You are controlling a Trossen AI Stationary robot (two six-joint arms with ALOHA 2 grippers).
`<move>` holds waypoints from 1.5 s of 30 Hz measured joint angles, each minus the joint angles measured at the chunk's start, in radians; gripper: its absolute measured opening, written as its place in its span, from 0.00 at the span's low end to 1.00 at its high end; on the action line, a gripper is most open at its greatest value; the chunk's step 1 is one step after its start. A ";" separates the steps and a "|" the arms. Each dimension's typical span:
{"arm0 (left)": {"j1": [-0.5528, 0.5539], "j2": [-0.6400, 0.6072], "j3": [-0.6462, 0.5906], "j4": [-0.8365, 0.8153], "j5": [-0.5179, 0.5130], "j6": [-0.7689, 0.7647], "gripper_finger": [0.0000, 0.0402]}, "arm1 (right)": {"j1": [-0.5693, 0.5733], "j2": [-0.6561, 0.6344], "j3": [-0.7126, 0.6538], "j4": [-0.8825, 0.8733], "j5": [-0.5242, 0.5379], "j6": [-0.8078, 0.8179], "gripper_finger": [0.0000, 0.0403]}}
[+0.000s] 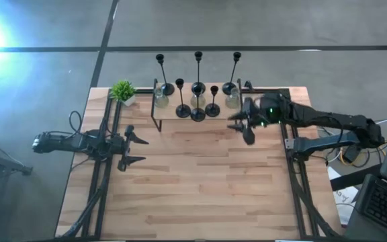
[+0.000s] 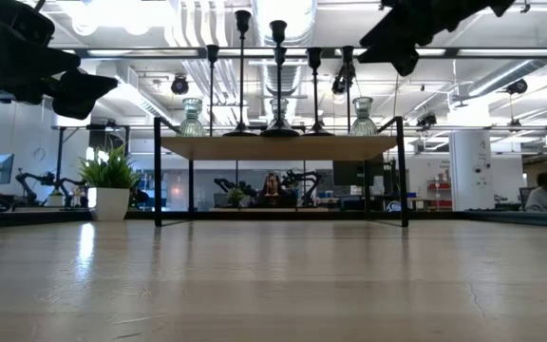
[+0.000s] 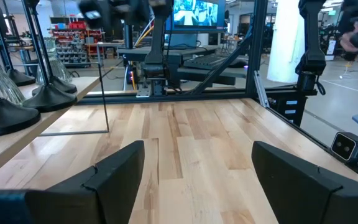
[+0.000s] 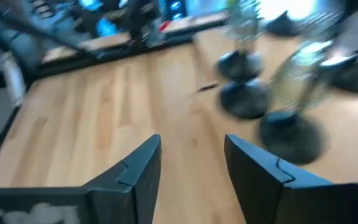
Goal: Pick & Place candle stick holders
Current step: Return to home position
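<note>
Six black candle holders and three glass ones stood together on the small raised shelf at the far edge of the table, just beside a potted plant. The right gripper hung just off the shelf's right end, its fingers partly open and empty. The left gripper hovered at the table's left side, well apart from the shelf, fingers spread wide, holding nothing.

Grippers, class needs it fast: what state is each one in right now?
Left gripper: open, holding nothing.
Right gripper: open, holding nothing, by the shelf.
</note>
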 joint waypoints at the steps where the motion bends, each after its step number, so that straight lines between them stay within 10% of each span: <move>1: 0.000 0.000 0.000 0.000 0.000 0.000 0.75 | 0.025 -0.011 -0.023 0.008 0.000 0.006 0.40; 13: 0.000 0.000 0.000 0.000 0.000 0.000 0.75 | 0.165 -0.263 -0.464 0.499 -0.062 -0.028 0.04; 24: 0.000 0.000 0.000 0.000 0.000 0.000 0.75 | 0.164 -0.496 -0.862 0.933 -0.033 -0.006 0.02; 45: 0.000 0.000 0.000 0.000 0.000 0.000 0.75 | 0.158 -1.020 -0.874 0.328 0.115 -0.050 0.02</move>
